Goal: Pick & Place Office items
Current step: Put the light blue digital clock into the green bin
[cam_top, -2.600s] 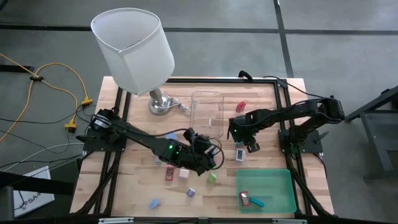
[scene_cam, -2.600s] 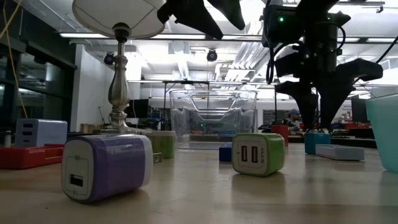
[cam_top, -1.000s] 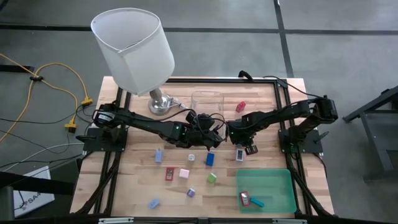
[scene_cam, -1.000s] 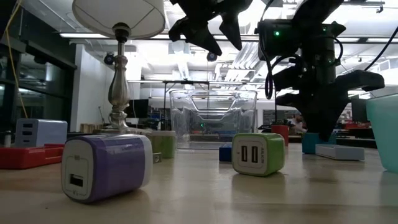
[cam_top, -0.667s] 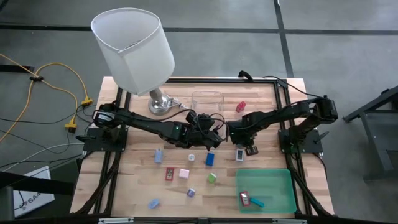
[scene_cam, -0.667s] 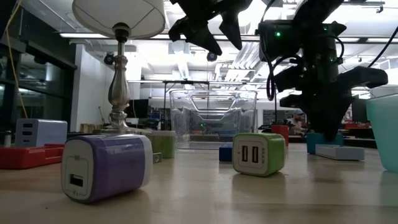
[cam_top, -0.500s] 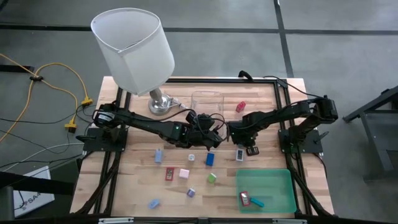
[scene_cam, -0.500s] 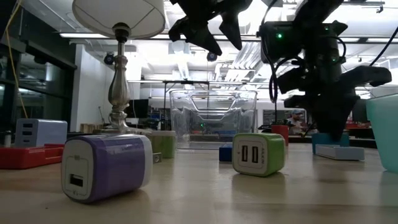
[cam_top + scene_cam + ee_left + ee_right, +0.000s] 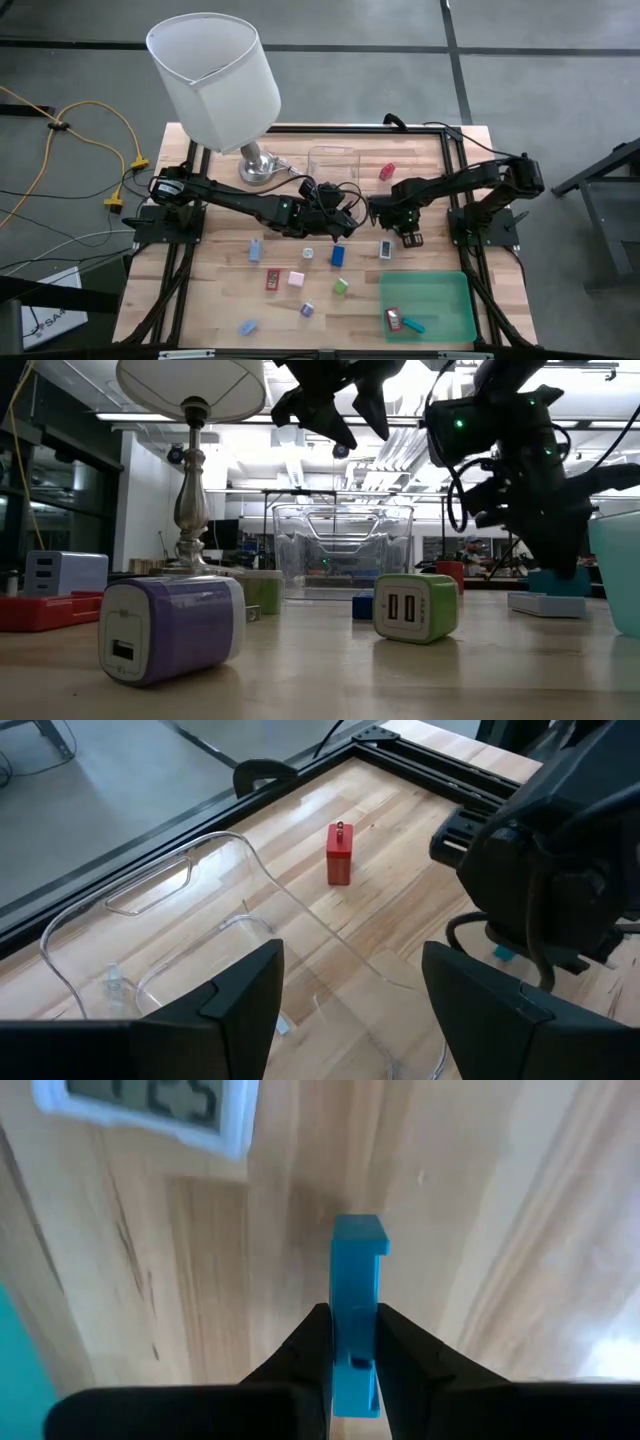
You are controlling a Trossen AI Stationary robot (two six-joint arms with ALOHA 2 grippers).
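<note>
Office items lie scattered over our wooden table (image 9: 420, 170), and one of them, a light blue piece (image 9: 356, 1310), sits pinched between the fingers of our right gripper (image 9: 352, 1342), lifted off the wood just beside a white item with a small display (image 9: 385, 249). In the low view that blue piece (image 9: 558, 581) hangs under the right gripper (image 9: 560, 565), above the white item (image 9: 545, 604). Our left gripper (image 9: 350, 1010) hovers with its fingers spread apart and holding nothing, over the clear plastic box (image 9: 333, 175), whose rim (image 9: 150, 885) curves below it. Beyond the box a red piece (image 9: 387, 171) lies alone on the wood. Nearer the front edge we see a blue piece (image 9: 338, 256), a small white one (image 9: 309, 254), a green cube (image 9: 341, 286) with two sockets (image 9: 415, 607), a pink one (image 9: 296, 279), a red one (image 9: 271, 279), a purple-and-white one (image 9: 307, 310) and two light blue ones (image 9: 255, 249) (image 9: 247, 326). The green tray (image 9: 445, 315) at the front right corner holds a red-and-white item (image 9: 393, 319) and a teal one (image 9: 412, 324). A lamp (image 9: 213, 70) stands at the back left, just beside the box.
</note>
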